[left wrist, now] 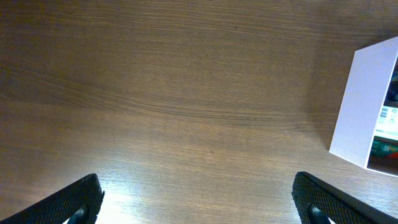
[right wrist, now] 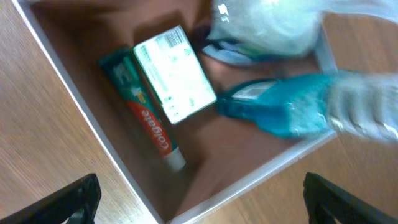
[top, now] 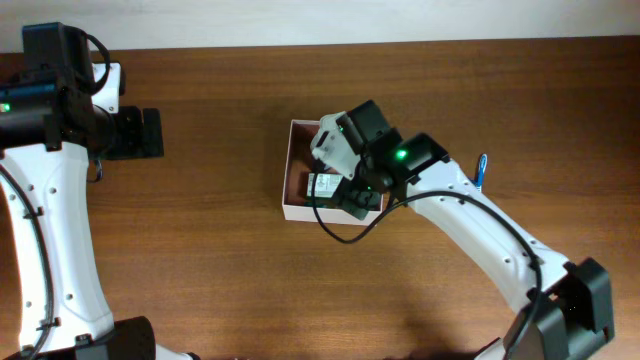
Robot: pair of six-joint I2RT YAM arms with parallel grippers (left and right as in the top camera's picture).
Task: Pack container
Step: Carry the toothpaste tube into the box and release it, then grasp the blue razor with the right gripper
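**Right gripper (top: 345, 192) over the container, both grippers wide and empty**
The square, shallow, white-walled container (right wrist: 84, 112) with a reddish-brown inside sits directly beneath the right jaws. Ahead of them, inside it, lie a green-and-red toothpaste tube (right wrist: 146, 118) and a white-and-green rectangular packet (right wrist: 174, 74). The left gripper (left wrist: 199, 208) frames the bare brown wooden table (left wrist: 186, 93), the container well aside.

I am working over a brown wood-grain table (top: 200, 260). A pale strip (top: 400, 18) is showing beyond its far edge. Light is glaring off the wood in my left wrist view.
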